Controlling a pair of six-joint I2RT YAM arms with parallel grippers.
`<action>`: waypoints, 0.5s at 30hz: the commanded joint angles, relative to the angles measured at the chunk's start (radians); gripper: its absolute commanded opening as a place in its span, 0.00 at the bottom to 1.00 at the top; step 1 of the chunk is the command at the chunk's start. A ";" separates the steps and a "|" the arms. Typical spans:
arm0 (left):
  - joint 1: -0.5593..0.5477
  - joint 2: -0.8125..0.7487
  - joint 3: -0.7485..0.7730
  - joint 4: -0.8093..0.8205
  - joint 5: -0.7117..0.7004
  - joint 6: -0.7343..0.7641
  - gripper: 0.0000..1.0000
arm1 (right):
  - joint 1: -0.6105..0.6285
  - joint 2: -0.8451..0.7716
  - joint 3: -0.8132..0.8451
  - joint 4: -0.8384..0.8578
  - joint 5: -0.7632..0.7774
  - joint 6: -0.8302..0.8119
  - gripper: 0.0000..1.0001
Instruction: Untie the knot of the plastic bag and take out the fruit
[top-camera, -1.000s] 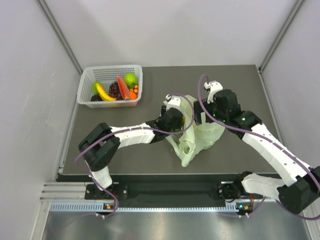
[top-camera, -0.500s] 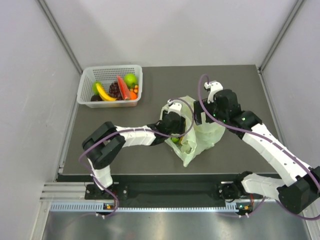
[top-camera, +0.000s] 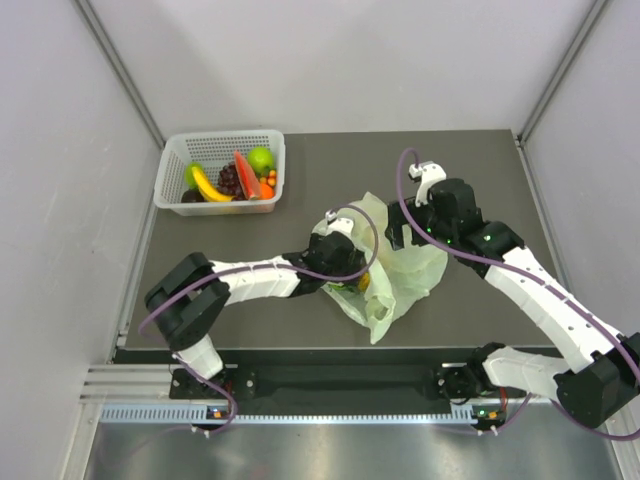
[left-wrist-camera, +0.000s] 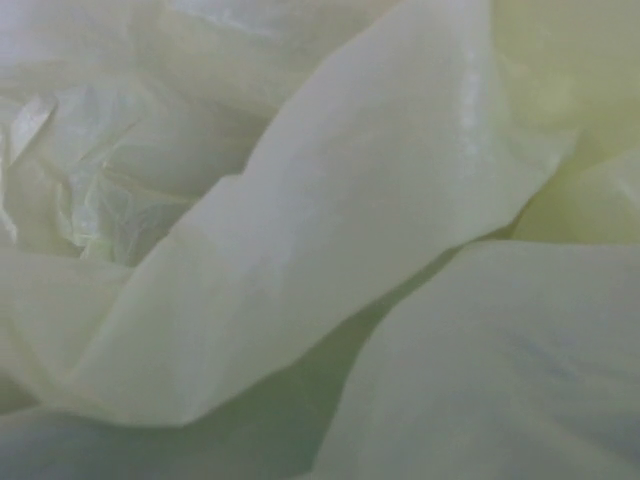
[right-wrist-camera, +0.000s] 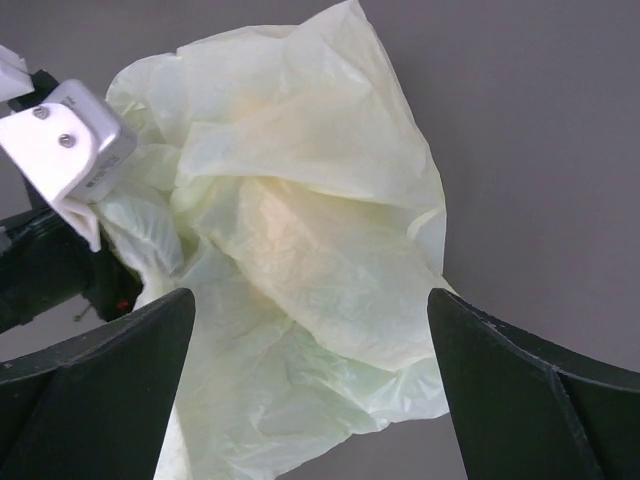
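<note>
- Top view: the plastic bag (top-camera: 405, 268) lies crumpled on the dark table (top-camera: 480, 170), near its middle, between the two arms.
- The left gripper (top-camera: 350, 276) sits sunk in the bag's left side. The film hides its fingers, so I cannot tell whether they are apart or closed.
- At that spot a little of the fruit (top-camera: 362, 283) shows, an orange bit and a green bit, just beside the left wrist.
- The right gripper (top-camera: 398, 238) hangs over the bag's far edge with its fingers spread.
- The white basket (top-camera: 226, 134) stands at the far left corner, well apart from the bag. It holds a banana bunch (top-camera: 208, 185), a red wedge (top-camera: 245, 175), a grape bunch (top-camera: 229, 180) and a green apple (top-camera: 261, 158).
- Left wrist view: pale green folds of the bag (left-wrist-camera: 380, 220) fill the frame, very close. The fingers cannot be seen here either.
- Right wrist view: the two dark fingers (right-wrist-camera: 110, 390) stand wide apart at the lower corners, clasping nothing. The bag (right-wrist-camera: 310, 250) lies on the table below, between them. The left arm (right-wrist-camera: 65, 150) meets the bag's left edge with its white wrist part.
</note>
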 joint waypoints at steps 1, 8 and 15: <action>-0.004 -0.114 -0.028 -0.133 0.039 -0.036 0.89 | -0.018 -0.008 0.012 0.043 -0.005 0.001 1.00; -0.004 -0.294 -0.097 -0.140 0.152 -0.015 0.80 | -0.018 -0.010 0.021 0.038 -0.018 0.013 1.00; -0.010 -0.304 -0.137 -0.122 0.212 -0.031 0.68 | -0.018 -0.015 0.026 0.032 -0.027 0.022 1.00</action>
